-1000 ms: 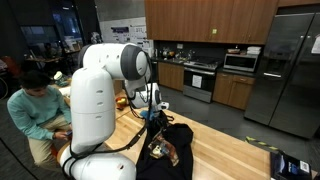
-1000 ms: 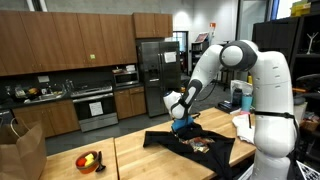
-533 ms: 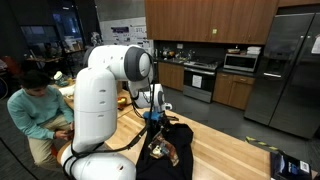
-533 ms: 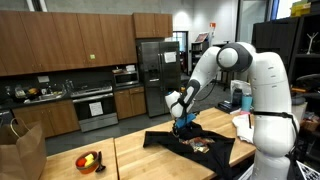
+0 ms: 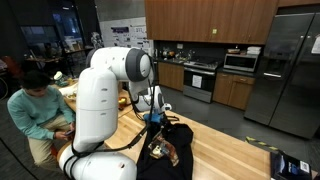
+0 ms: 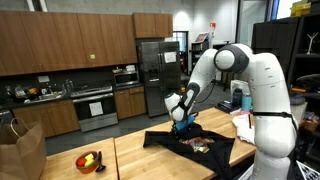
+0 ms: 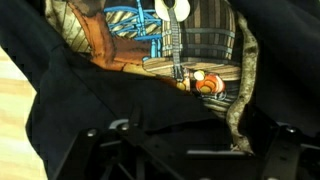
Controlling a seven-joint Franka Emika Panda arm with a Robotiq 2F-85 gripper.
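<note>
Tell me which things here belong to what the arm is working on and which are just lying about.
In hand:
- gripper, open, low over the cloth
- black T-shirt, spread on the table
- its printed picture, seen in the wrist view

Lying about:
- bowl of fruit
- brown paper bag
- blue packet at the table's edge

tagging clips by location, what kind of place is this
Most likely a shared kitchen in an office or lab: wood cabinets, a steel fridge and an oven line the wall. The tool hangs just over a black shirt on a wooden counter.
</note>
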